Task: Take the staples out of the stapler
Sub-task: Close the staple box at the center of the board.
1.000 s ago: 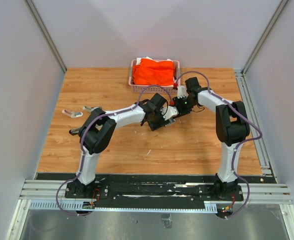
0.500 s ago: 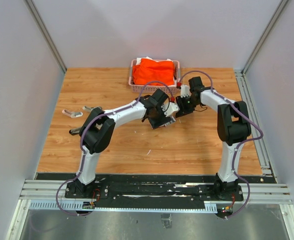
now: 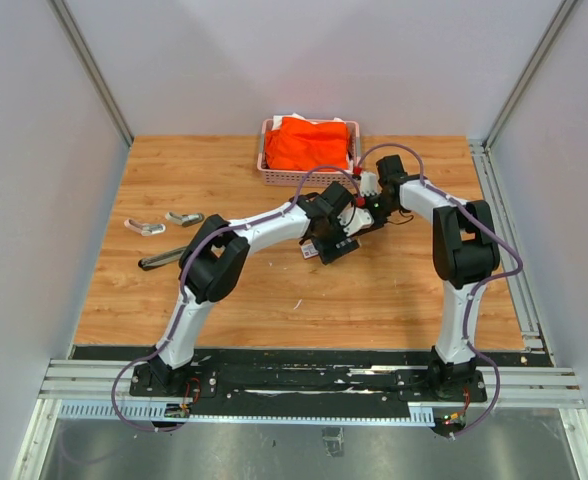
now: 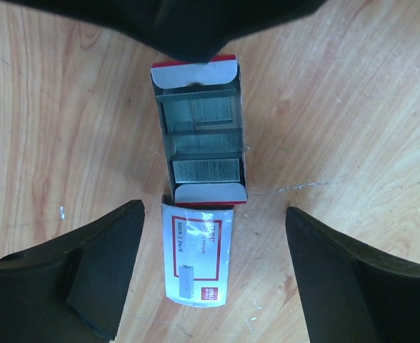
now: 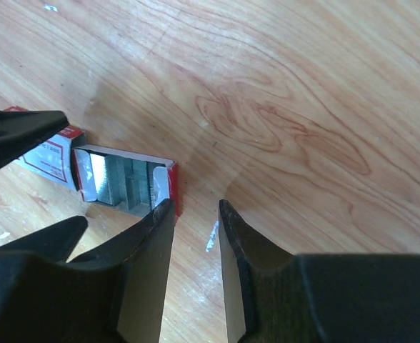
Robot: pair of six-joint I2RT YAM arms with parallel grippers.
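Two grippers meet over the staple box (image 4: 193,73) at the middle of the table (image 3: 224,170). The staples (image 4: 199,170) lie as silvery strips inside the open box. Its lid (image 4: 196,261) is folded flat toward the left gripper (image 4: 213,214), whose jaws stand wide apart and empty above it. The right gripper (image 5: 194,207) shows a narrow gap with bare wood between its fingers and grasps nothing. Judged step: strips deposited in the box. The next move calls for closing the left gripper on the box, staying low at the table.
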